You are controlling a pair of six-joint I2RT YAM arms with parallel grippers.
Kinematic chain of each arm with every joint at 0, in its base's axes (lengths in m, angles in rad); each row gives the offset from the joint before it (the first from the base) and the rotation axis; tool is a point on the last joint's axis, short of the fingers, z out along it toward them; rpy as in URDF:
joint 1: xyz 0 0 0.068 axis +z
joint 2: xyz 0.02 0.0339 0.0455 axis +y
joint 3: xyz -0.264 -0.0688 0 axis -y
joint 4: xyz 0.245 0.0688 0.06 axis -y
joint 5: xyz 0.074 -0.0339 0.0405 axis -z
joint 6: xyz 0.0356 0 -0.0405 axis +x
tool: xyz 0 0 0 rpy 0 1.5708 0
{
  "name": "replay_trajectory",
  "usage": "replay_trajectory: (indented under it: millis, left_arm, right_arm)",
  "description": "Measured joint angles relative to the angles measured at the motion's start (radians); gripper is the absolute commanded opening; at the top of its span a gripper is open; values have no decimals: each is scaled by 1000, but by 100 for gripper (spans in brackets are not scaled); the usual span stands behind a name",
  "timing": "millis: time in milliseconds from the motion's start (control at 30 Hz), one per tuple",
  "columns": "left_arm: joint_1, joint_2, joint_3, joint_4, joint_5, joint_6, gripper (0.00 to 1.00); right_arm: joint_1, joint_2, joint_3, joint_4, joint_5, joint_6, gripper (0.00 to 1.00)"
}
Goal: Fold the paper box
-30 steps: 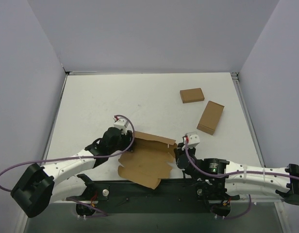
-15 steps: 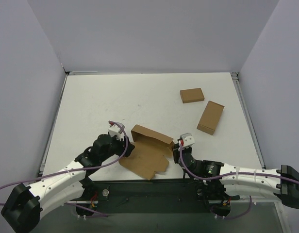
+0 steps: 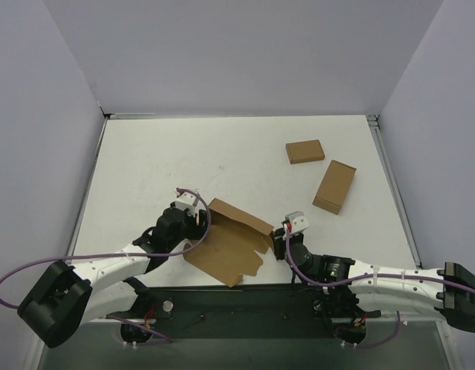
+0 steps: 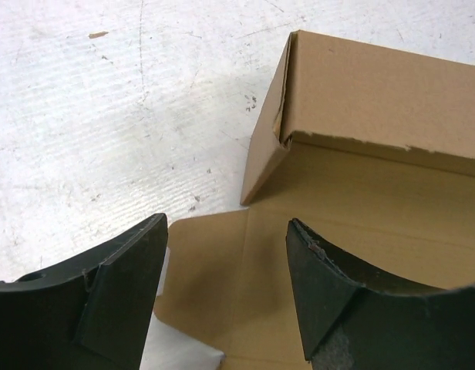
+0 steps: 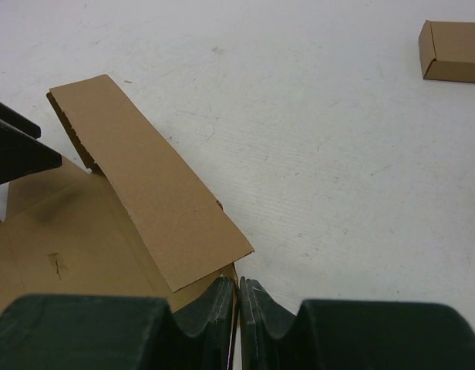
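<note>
**Half-raised carton, pinched at one edge**

Position: the plain brown cardboard paper box (image 3: 226, 248) lies on the white surface (image 3: 160, 162) at lower centre of the top view, between the two arms. One long wall stands up along its upper edge. The rest of the sheet is flat, with flaps and notches at its lower right.

Handling (judgement): light, thin corrugated board.
- It is stiff across a panel but should hinge at the scored creases, and will likely spring back if let go.
- It is dry and not slippery to grip. The whole sheet would probably slide under a sideways push, so one side needs anchoring.
- Edges may crush and tabs may tear if pinched hard.
- Best hold: a flap's free edge close to its crease, or a flat press on the base panel.

Left fingers (image 4: 122, 285): apart, nothing between them. In the left wrist view they hover over the flat panel at the sheet's left end, with the corner of the raised wall just ahead at upper centre. Contact with the board cannot be told.

Right fingers (image 5: 199, 308): together at bottom centre of the right wrist view, apparently clamped on the sheet's right edge, where the end of the raised wall meets them. The wall slants away toward the upper left of that frame.

Also present: a small flat brown box (image 3: 304, 151) and a longer brown box (image 3: 335, 186), well apart from the work at upper right of the top view.
</note>
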Motion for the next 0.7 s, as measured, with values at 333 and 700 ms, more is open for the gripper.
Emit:
replay_trajectory:
  millis: [333, 700]
  left_arm:
    - [14, 192, 51, 205, 77, 92, 56]
    - [18, 349, 52, 409, 138, 164, 22]
  right_arm:
    - [-11, -26, -2, -15, -12, 11, 49]
    - [-13, -156, -1, -185, -14, 102, 81]
